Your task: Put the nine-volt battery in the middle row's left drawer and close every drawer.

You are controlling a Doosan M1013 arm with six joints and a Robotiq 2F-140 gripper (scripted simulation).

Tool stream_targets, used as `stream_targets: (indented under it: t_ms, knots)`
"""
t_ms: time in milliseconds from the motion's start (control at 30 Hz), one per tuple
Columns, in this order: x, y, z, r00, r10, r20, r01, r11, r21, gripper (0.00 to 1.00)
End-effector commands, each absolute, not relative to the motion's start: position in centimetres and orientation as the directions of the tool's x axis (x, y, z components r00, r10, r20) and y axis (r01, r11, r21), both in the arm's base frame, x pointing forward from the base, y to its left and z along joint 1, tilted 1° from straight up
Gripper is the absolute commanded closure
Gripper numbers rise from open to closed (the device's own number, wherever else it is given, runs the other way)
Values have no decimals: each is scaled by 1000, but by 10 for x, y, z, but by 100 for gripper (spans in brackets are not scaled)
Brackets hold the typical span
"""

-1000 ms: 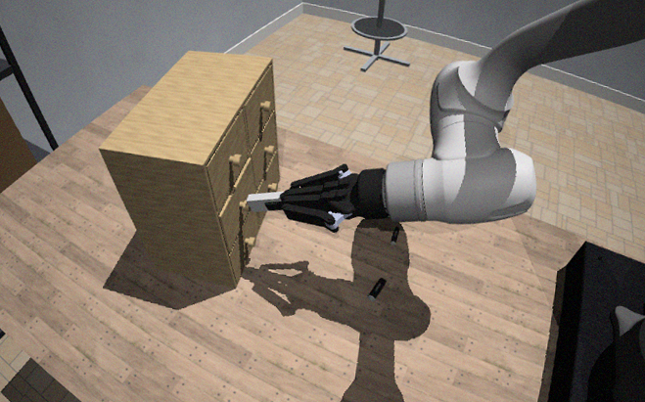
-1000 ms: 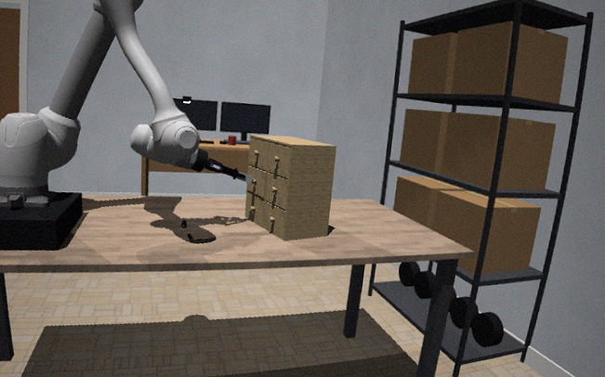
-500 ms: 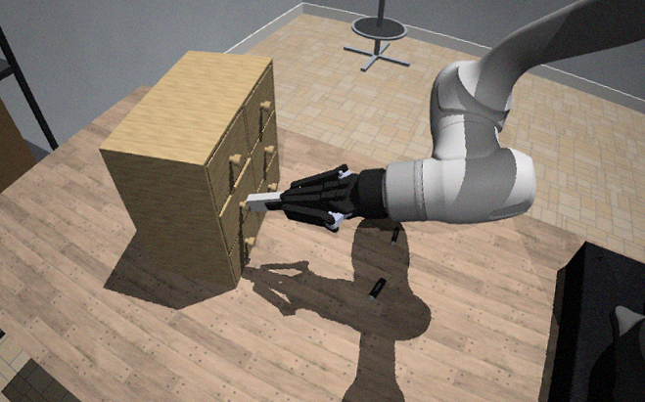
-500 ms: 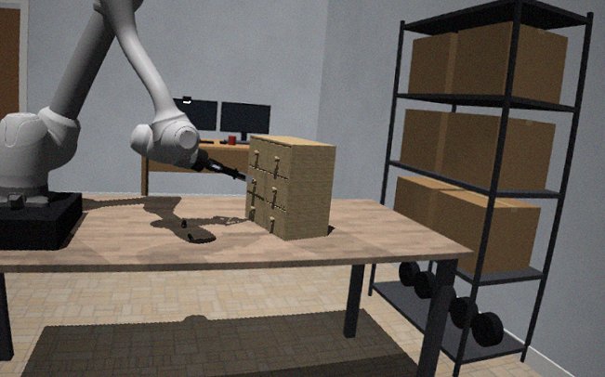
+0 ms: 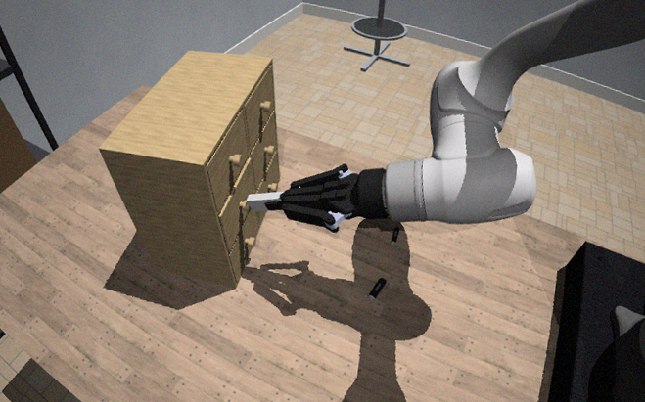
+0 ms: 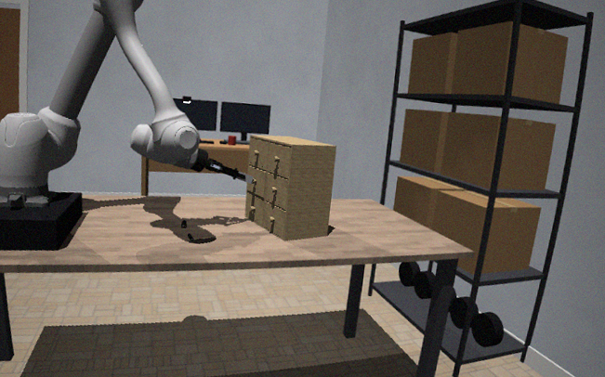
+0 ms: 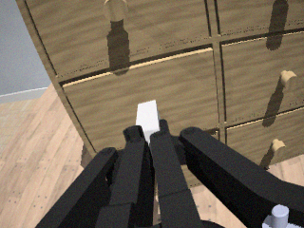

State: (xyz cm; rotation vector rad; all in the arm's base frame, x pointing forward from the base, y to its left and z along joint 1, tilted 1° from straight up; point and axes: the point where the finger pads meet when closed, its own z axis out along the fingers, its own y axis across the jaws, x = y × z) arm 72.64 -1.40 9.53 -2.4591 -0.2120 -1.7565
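The small wooden chest (image 5: 174, 105) (image 6: 309, 192) stands upright on the table. Its left middle drawer (image 7: 180, 90) stands very slightly proud, with a thin lit strip along its top edge. My gripper (image 5: 249, 202) (image 6: 248, 179) (image 7: 150, 116) is shut, with the battery held between the fingers. The pale battery is in front of that drawer, at its knob (image 5: 243, 206); the wrist view hides the knob, and I cannot tell whether the two touch. The nine-volt battery shows in the top and wrist views; the inside of the drawer is hidden.
Two small dark cylinders, one nearer the chest camera side (image 5: 376, 288) (image 6: 190, 237) and another one (image 5: 395, 234) (image 6: 183, 224), lie on the table (image 5: 150, 358) (image 6: 116, 250) below my arm. The other drawers look in or nearly in. My black base block (image 5: 561, 346) (image 6: 1, 231) stands opposite the chest.
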Motion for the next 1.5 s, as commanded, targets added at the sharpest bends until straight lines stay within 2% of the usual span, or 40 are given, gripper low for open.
stream_targets:
  t_ms: [0, 533, 1467]
  knots:
    - [728, -13, 93, 326, 39, 945, 174, -985, -19, 100]
    - [726, -14, 93, 326, 39, 945, 174, -985, -19, 100]
    - [653, -27, 102, 326, 39, 945, 174, -985, -19, 100]
